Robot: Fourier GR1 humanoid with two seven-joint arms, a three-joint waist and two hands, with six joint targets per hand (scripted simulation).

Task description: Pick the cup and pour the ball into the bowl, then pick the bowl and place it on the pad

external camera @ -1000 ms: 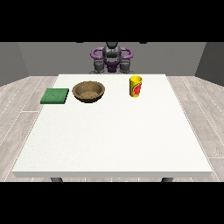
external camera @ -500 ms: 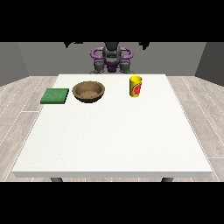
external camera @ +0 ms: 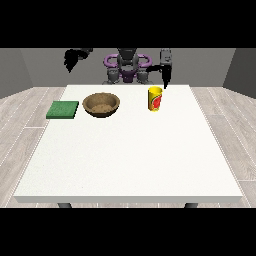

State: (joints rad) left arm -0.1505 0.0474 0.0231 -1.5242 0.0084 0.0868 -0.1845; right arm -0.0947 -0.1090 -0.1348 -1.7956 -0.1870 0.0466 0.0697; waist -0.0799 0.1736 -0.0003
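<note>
From across the white table (external camera: 125, 160) I saw the robot small at the far edge, with nothing of the task yet done. The yellow cup (external camera: 155, 98) stood upright on the table near the far side, right of centre, untouched; I could not see the ball inside it. The brown bowl (external camera: 101, 104) sat left of the cup, well apart from it, and appeared to hold no ball. The green pad (external camera: 63, 109) lay flat just left of the bowl, not touching it. The hand at the view's right (external camera: 165, 75) hung above and just behind the cup, its fingers pointing down and apparently straight, gripping nothing. The hand at the view's left (external camera: 70, 59) was raised high off the table; I could not tell how its fingers lay. I judged all steps remained: grasping the cup, pouring, then moving the bowl onto the pad
</note>
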